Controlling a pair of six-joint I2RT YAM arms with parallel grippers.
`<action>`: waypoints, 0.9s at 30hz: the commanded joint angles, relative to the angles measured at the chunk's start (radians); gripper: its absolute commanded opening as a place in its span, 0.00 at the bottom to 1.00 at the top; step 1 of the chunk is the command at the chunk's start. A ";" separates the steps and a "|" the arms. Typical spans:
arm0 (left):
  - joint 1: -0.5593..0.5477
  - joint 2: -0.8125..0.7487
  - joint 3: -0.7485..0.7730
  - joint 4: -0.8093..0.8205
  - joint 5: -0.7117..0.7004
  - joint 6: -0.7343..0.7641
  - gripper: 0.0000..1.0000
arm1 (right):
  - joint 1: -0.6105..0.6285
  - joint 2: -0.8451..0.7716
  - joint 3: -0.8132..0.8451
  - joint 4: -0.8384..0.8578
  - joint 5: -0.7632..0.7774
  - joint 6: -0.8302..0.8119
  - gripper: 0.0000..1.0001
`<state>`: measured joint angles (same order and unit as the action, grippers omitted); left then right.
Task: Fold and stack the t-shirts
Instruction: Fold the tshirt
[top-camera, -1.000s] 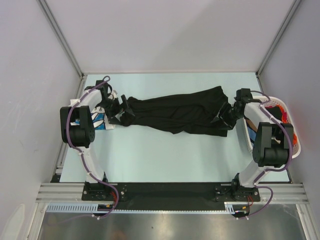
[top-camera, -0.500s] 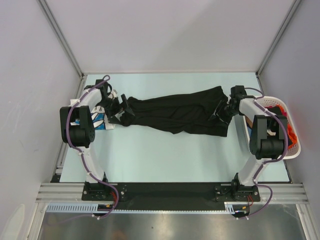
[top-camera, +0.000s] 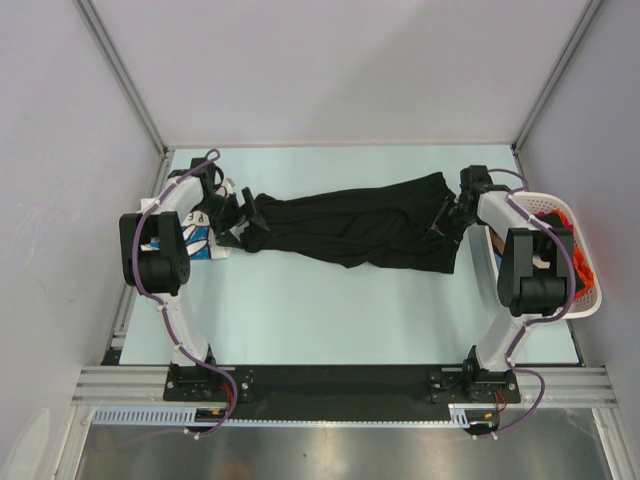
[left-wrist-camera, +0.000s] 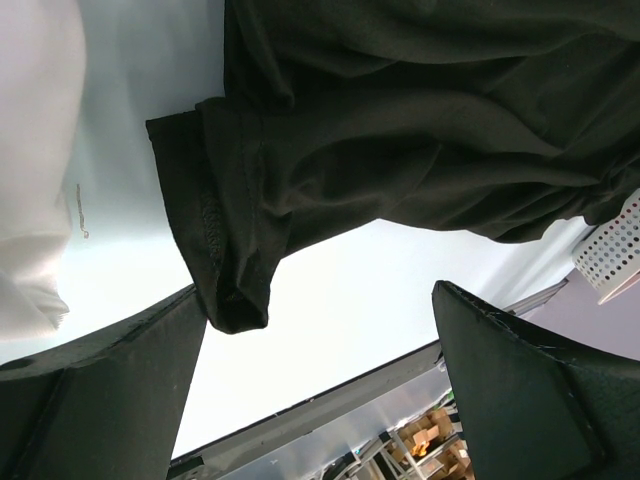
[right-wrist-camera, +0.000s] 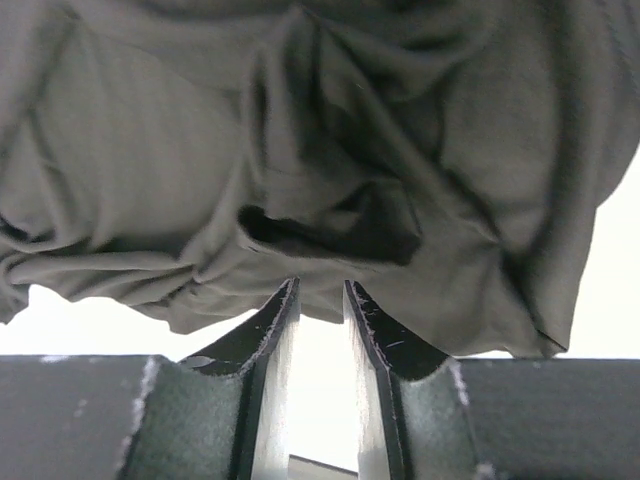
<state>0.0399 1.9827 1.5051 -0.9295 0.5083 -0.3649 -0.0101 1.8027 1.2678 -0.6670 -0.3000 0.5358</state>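
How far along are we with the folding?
Done: white printed shirt folded, at the left. In hand: black t-shirt lies rumpled; left gripper, jaws wide open, by its sleeve; right gripper, jaws nearly closed, at its opposite edge. Left: folding it, clothes in the basket.

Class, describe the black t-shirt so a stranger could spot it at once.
On the pale table, a crumpled t-shirt stretches across the middle. It is plain black; the tee at its left is white and printed, the basket at its right white plastic.

Plain black t-shirt (top-camera: 350, 226), white blue-printed t-shirt (top-camera: 202, 242), white perforated basket (left-wrist-camera: 618, 252).
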 joint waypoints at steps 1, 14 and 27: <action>0.000 -0.039 0.026 0.001 0.009 0.017 1.00 | -0.005 -0.072 -0.011 -0.057 0.070 -0.046 0.29; 0.000 -0.053 0.020 -0.005 -0.004 0.023 1.00 | -0.010 -0.023 -0.057 -0.002 0.061 -0.050 0.29; -0.001 -0.059 0.047 -0.019 -0.016 0.011 1.00 | -0.008 0.052 -0.053 0.043 0.033 -0.062 0.29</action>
<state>0.0399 1.9820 1.5063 -0.9318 0.4999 -0.3649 -0.0177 1.8404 1.2102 -0.6575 -0.2527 0.4927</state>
